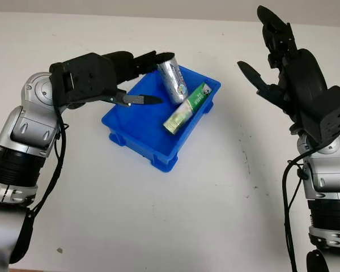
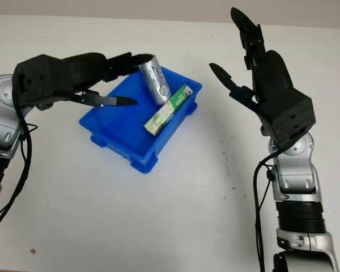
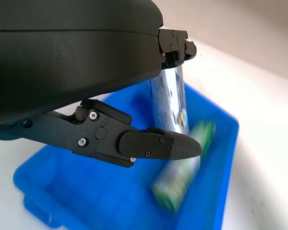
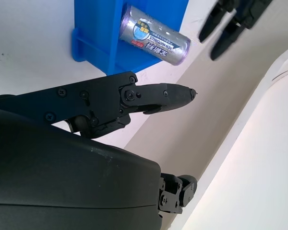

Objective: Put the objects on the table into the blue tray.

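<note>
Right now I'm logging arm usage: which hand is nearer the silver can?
Left. The left hand is at the silver can, fingertips at its top end over the blue tray. The right hand is raised, open, off to the tray's right.

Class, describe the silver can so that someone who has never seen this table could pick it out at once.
Find the blue tray on the white table. At its far rim the silver can leans tilted, its top near the fingers of the left hand. Unlike the flat green packet lying beside it in the tray, it is a shiny metal cylinder with a printed label.
</note>
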Controlling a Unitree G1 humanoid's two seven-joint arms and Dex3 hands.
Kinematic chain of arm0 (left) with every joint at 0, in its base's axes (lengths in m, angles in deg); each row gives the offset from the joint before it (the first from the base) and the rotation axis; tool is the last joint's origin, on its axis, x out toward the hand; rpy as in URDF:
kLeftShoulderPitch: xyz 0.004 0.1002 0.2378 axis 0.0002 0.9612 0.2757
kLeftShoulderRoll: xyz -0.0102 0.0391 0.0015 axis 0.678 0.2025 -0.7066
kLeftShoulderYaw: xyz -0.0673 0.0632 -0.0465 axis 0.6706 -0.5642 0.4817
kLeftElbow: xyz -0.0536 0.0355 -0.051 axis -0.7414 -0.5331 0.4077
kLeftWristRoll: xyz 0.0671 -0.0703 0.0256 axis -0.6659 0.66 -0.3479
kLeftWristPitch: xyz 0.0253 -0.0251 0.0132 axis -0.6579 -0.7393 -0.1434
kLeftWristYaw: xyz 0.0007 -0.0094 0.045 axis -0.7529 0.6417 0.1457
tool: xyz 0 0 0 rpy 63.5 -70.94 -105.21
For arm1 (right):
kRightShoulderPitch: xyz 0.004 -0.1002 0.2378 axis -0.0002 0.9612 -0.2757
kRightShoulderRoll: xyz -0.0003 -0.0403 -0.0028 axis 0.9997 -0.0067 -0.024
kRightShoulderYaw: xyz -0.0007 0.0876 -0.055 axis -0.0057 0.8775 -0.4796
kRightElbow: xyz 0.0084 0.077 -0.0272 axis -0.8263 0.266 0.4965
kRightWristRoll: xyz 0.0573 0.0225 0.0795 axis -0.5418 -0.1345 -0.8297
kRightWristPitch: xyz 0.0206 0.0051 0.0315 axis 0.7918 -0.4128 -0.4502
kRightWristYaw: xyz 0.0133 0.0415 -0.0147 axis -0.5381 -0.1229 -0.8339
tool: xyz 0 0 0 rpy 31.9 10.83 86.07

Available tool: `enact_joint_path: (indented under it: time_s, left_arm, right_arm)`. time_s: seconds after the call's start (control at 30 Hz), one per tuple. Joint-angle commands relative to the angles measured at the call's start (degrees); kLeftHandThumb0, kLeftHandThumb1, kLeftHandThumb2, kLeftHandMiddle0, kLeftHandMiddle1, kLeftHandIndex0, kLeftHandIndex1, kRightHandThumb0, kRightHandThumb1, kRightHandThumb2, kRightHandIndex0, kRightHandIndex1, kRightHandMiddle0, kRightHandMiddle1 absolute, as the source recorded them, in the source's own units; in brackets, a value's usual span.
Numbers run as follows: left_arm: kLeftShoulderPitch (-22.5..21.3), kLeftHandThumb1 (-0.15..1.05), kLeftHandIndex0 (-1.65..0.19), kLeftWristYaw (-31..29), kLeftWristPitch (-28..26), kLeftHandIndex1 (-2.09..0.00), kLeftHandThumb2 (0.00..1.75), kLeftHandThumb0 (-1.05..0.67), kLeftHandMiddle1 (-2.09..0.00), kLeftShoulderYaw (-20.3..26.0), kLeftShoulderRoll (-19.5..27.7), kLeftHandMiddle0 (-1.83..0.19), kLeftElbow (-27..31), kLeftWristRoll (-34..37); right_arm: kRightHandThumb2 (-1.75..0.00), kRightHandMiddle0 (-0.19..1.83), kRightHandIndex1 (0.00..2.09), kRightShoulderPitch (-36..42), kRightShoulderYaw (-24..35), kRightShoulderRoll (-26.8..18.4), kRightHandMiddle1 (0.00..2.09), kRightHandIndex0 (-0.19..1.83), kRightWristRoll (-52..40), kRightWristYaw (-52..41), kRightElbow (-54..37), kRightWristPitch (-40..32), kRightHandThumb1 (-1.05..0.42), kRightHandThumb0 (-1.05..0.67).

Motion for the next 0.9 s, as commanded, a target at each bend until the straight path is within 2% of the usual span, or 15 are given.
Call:
enact_joint_path:
  time_s: [0.0,0.1,0.27,0.37,0.5,0.6,0.87]
  left_arm:
    - [0.17,1.05,-0.02,10.52,5.65,-0.17,0.38,-0.55,-0.14,4.16,-2.38,-0.13,-4.71,-1.0]
    - [0.59,1.05,0.0,20.11,10.65,-0.14,0.48,-0.57,-0.07,6.98,-4.39,-0.03,-9.91,-0.58]
    - [4.14,1.05,0.1,24.58,15.24,-0.07,0.56,-0.68,-0.03,10.97,-7.27,0.09,-14.85,4.09]
    - [6.74,1.05,0.11,23.69,18.64,-0.06,0.61,-0.66,-0.04,12.85,-8.79,0.11,-18.62,7.84]
    - [8.83,1.05,0.15,19.87,18.85,-0.04,0.59,-0.67,-0.03,16.63,-11.8,0.17,-21.14,16.28]
    - [10.55,1.05,0.19,16.53,18.58,-0.01,0.64,-0.69,-0.01,18.69,-12.56,0.19,-22.32,20.6]
    - [12.8,1.05,0.19,11.03,18.5,0.0,0.63,-0.74,0.0,22.3,-12.89,0.19,-25.6,26.1]
  right_arm:
    - [-0.29,-0.19,0.06,0.68,0.63,0.5,0.39,-0.05,0.3,1.08,-0.53,1.07,-1.05,-0.47]
    - [-0.4,-0.19,0.06,1.28,0.5,0.77,0.4,-0.04,1.43,2.7,-0.45,1.87,-1.05,-0.57]
    - [-0.55,-0.19,0.01,2.29,2.37,3.65,0.21,-0.14,-4.92,1.74,-0.89,0.5,-1.05,-0.64]
    - [-0.68,-0.19,0.0,3.06,2.01,3.79,0.05,-0.18,-4.81,1.73,-1.19,-0.57,-1.05,-0.74]
    - [-0.76,-0.19,0.0,3.88,1.99,4.33,0.0,-0.19,-5.23,1.67,-1.3,-1.11,-1.05,-0.76]
    - [-0.78,-0.19,0.0,5.15,1.78,4.75,0.0,-0.19,-5.49,1.3,-1.73,-1.0,-1.05,-0.76]
    - [-0.78,-0.19,0.0,8.06,1.95,5.79,0.0,-0.19,-6.46,0.64,-3.35,-3.64,-1.05,-0.78]
